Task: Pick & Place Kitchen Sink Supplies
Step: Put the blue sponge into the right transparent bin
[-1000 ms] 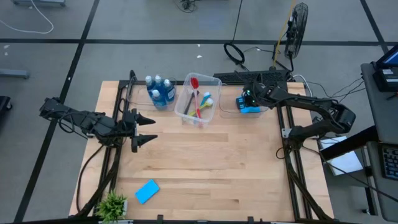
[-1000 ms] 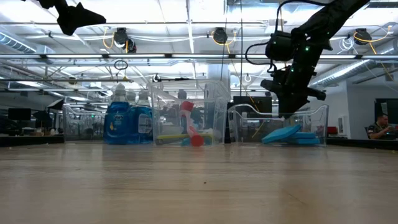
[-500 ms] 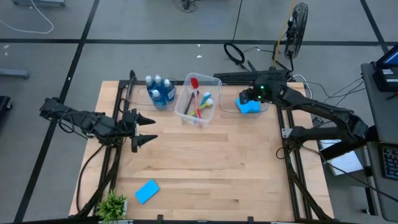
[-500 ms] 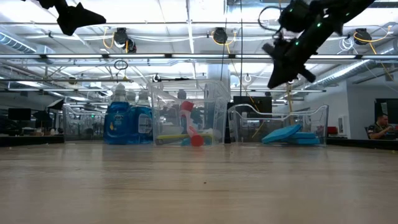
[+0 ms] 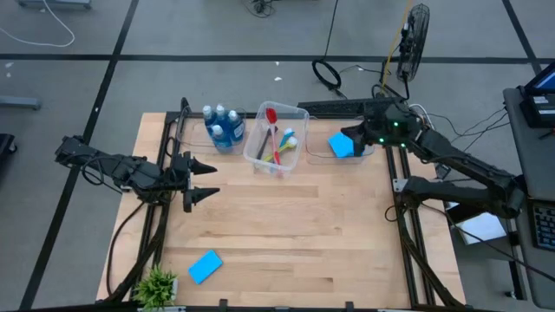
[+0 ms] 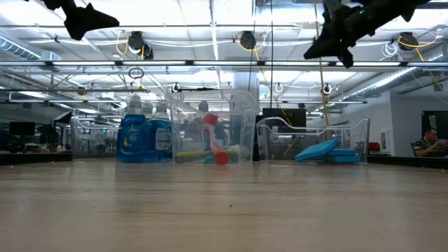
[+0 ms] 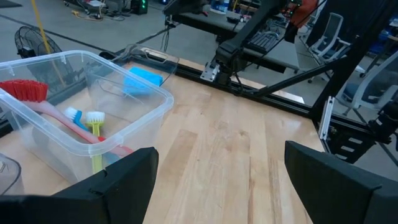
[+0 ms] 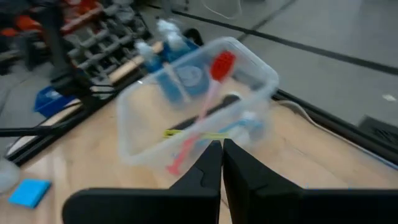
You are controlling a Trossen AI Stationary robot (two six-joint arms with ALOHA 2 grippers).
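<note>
Sponges [image 5: 341,146], flat and bright blue, lay stacked in a clear bin [image 6: 313,139] at the far right of the tabletop [image 5: 286,225]; in the low view two of them [image 6: 320,150] rested one on the other, the upper one tilted. One more sponge [image 5: 205,266] of the same blue lay alone on the bare wood near the front left corner, close to a small green potted plant [image 5: 157,283].

Beside the stacked sponges, toward the middle, a second clear bin [image 5: 276,139] held the long-handled brushes [image 5: 277,139]: a red one with its broad head toward the far rim, a yellow-green one and a blue one with white heads. Left of that bin stood the blue soap bottles [image 5: 224,126] with pale caps, packed close together.

The right hand [image 5: 368,133] hung in the air over the sponge bin, raised well above it in the low view [image 6: 329,38]. Its fingers [image 8: 211,171] were clenched together with nothing between them, so the sponges lay below it and apart from it.

The left hand [image 5: 206,179] waited over the left edge of the tabletop, released and wide, its fingers [image 7: 124,180] empty. The loose sponge lay well apart from it, toward the front, and the soap bottles lay a short way beyond it toward the far edge.
</note>
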